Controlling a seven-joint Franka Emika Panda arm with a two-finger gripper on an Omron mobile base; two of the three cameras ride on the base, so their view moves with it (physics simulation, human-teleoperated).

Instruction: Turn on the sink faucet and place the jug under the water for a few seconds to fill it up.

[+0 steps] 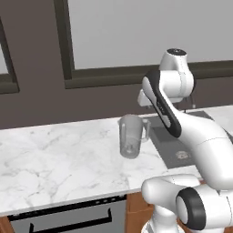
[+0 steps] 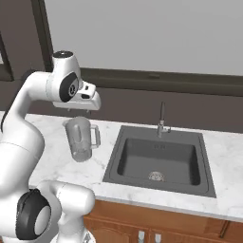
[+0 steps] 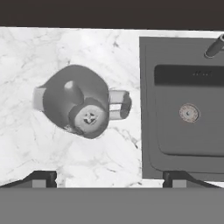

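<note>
1. The marble counter (image 2: 52, 130) lies under my claw (image 3: 109, 177), whose tips are spread wide with nothing between them.
2. The sink (image 3: 188, 144) sits off to the claw's side.
3. The jug (image 3: 76, 105) stands upright ahead of the claw and a little to its left, handle toward the sink.
4. The sink faucet (image 2: 162, 121) rises behind the basin.

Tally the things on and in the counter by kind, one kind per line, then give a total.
Jug: 1
Faucet: 1
Sink: 1
Drain: 1
Total: 4
</note>
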